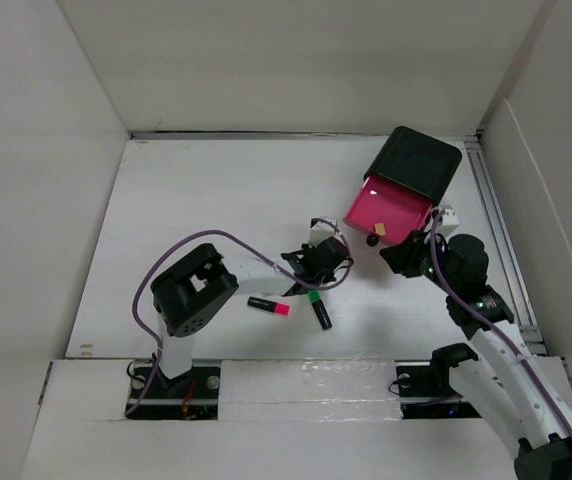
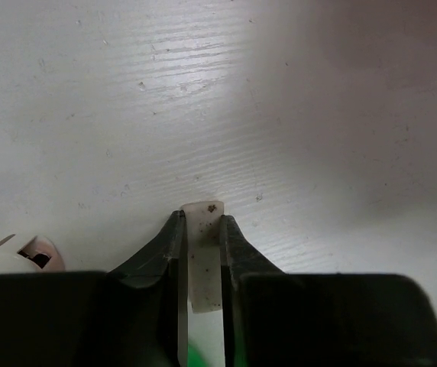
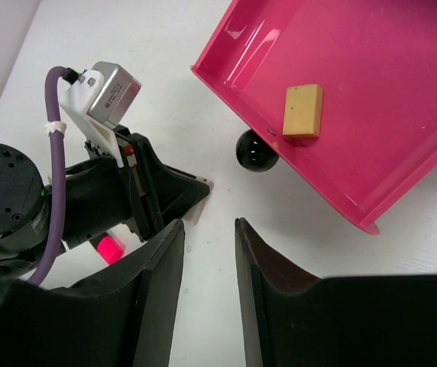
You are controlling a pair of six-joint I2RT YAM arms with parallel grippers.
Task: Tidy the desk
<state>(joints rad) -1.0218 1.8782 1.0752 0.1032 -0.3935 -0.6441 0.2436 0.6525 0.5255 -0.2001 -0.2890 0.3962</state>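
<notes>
The desk [image 1: 216, 200] is a white tabletop with white walls round it. My left gripper [image 1: 344, 262] reaches toward its middle and is shut on a small white eraser [image 2: 203, 260], held low over the desk surface [image 2: 203, 92]; the eraser's tip sticks out past the fingertips. My right gripper [image 1: 398, 258] is open and empty [image 3: 209, 223], hovering over the desk [image 3: 165, 76] just in front of the open pink drawer [image 3: 371, 92]. My left gripper [image 3: 174, 195] faces it from the left.
The pink drawer [image 1: 386, 212] sticks out of a black box [image 1: 416, 162] at the back right and holds a tan block [image 3: 302, 112]; its black knob [image 3: 255, 151] faces me. A pink highlighter [image 1: 268, 306] and a green one [image 1: 319, 308] lie near my left arm. A metal rail [image 1: 496, 220] runs along the right edge.
</notes>
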